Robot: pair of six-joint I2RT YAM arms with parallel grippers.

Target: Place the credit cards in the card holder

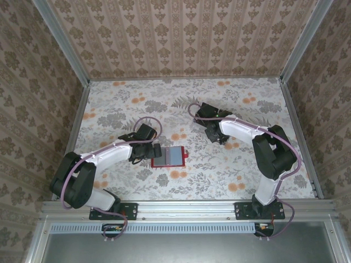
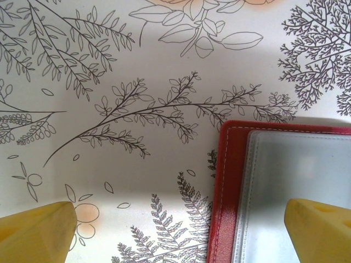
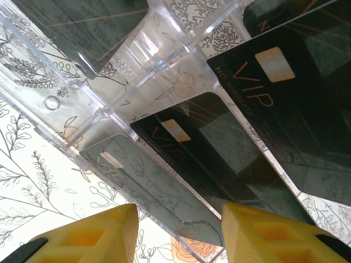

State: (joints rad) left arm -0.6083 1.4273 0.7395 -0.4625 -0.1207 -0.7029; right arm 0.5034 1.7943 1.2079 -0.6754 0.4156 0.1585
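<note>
The card holder (image 1: 168, 156) is a red wallet lying open and flat in the middle of the table, pale clear sleeves facing up. In the left wrist view its red stitched edge (image 2: 227, 186) is at lower right. My left gripper (image 2: 178, 235) is open wide at the wallet's left edge (image 1: 138, 147), one fingertip (image 2: 321, 230) over the sleeve and the other over bare table. Several black credit cards (image 3: 219, 159) marked VIP stand in a clear slotted rack (image 3: 82, 104). My right gripper (image 3: 178, 235) is partly open astride the corner of the nearest card (image 3: 159, 186). It sits toward the back right (image 1: 215, 131).
The table has a floral cloth (image 1: 230, 170) and is walled by patterned panels on three sides. The arm bases are bolted to a rail (image 1: 186, 208) at the near edge. Open cloth lies left of the wallet and in front of it.
</note>
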